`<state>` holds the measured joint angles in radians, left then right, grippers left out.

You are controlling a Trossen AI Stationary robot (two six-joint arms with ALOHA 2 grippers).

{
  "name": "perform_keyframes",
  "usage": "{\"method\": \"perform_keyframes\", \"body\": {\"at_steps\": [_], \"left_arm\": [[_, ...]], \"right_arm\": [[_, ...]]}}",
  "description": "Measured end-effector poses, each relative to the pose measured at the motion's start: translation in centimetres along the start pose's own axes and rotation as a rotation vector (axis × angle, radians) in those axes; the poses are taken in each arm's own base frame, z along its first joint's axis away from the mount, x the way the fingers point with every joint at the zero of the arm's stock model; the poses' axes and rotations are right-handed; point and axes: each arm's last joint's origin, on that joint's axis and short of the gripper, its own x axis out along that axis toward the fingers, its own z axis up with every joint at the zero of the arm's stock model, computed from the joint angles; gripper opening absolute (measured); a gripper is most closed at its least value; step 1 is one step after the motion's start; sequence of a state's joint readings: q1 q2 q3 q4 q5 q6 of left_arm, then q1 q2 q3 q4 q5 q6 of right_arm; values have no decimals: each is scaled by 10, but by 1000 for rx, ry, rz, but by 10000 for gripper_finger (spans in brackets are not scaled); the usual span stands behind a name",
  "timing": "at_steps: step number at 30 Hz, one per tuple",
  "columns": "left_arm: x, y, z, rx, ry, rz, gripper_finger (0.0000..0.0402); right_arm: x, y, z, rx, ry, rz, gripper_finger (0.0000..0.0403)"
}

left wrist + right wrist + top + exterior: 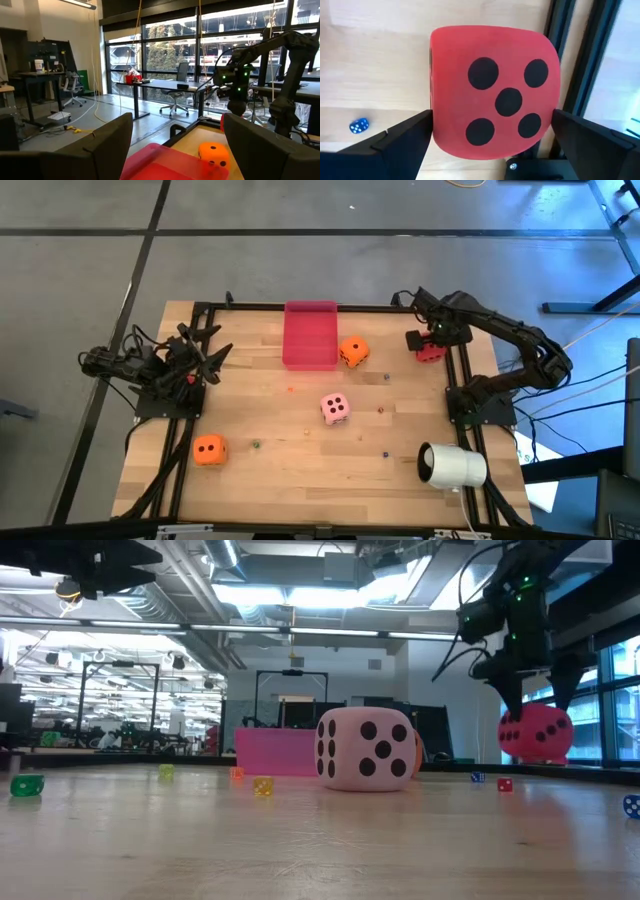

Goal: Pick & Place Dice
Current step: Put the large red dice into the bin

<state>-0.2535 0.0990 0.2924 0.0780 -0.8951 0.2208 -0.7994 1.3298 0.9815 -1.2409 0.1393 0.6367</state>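
A red die (431, 351) is at the table's far right edge, between the fingers of my right gripper (428, 340), which is shut on it. An orange die (353, 351) rests beside the pink-red tray (310, 335). A pale pink die (335, 408) sits at mid table. Another orange die (209, 449) lies near left. My left gripper (215, 355) waits open at the left edge, holding nothing. My right gripper pinches the red die by two opposite side faces (434, 125), one finger on each. The fingers (510, 700) come from above, pointing down. The die's five-pip face (507, 100) is turned up toward the wrist. The die stays level, a little clear of the table, over the right rail.
A white cylinder (452, 465) lies at the near right. Tiny coloured dice, such as a green one (27, 784) and a yellow one (263, 785), are scattered on the wood. A black frame rail (462, 370) runs along the table's right edge.
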Motion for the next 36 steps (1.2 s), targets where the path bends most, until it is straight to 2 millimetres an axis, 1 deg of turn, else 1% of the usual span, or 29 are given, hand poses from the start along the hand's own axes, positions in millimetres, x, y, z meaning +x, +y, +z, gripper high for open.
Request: {"method": "perform_keyframes", "body": {"at_steps": [5,12,19,27,33,36], "left_arm": [[0,0,0,0,0,0,306],[0,0,0,1,0,0,306],[0,0,0,0,0,0,306],[0,0,0,-1,0,0,306],[0,0,0,0,3,-1,306],[0,0,0,1,3,0,306]], "right_arm": [[-1,1,-1,-21,-14,-7,400],[-2,13,1,-50,-96,41,400],[-3,19,0,-77,-110,80,400],[-6,29,0,-122,-166,125,400],[4,36,-5,-113,-126,112,400],[13,37,-13,-57,-71,96,400]]}}
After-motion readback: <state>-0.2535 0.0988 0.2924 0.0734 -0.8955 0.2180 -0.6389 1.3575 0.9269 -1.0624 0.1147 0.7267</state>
